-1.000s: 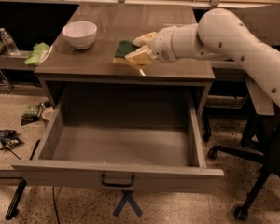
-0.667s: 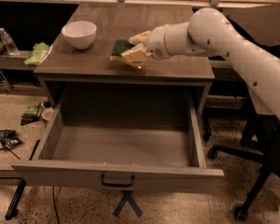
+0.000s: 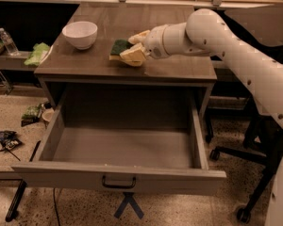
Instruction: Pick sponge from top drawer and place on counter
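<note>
Placing step, read left to right. A crumpled light green cloth lies on a separate ledge off the 9 o'clock side of the smooth, glossy grey-brown square bench. A round white bowl stands on the bench at 10 o'clock. At 6 o'clock, below the bench edge, the wide, shallow grey-brown top drawer stands pulled out, its floor bare and its small dark metal bar handle facing the viewer. The small wavy-edged sponge, dark green scouring face up over yellow foam, is near the bench centre and well apart from the bowl. It sits between the parting cream-coloured fingers of the two-finger end effector, which reaches in from 3 o'clock on the white jointed arm. Whether the foam base already touches the bench cannot be told. To finish well, the arm should probably make sure the base sits flat and keep steady until the fingers are fully clear of the sponge, so the sponge neither drops nor tips onto its edge. It should then withdraw upward and toward 3 o'clock, so that no finger drags the sponge toward the 6 o'clock edge and the open drawer beneath.
</note>
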Tool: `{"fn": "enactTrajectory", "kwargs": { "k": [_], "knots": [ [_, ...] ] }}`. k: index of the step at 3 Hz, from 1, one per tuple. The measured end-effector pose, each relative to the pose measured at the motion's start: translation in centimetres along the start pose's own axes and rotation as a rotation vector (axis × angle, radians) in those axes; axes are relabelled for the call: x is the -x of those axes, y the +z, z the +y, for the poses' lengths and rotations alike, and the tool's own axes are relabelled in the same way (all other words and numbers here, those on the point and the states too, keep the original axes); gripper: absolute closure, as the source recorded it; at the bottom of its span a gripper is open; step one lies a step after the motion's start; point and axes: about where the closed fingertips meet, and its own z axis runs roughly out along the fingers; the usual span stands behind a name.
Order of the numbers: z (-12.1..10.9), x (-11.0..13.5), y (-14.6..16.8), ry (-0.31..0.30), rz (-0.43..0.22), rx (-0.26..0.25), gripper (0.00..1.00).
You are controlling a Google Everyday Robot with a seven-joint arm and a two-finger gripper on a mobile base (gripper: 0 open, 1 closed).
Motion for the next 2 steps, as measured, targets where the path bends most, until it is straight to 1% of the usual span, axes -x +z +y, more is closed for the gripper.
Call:
{"fn": "enactTrajectory", "kwargs": {
  "k": [1, 2],
  "knots": [
    [-0.4, 0.1, -0.8, -0.002, -0.001, -0.029, 0.00],
    [-1.1, 1.2, -6.1, -0.011, -0.004, -0.156, 0.00]
  ]
}}
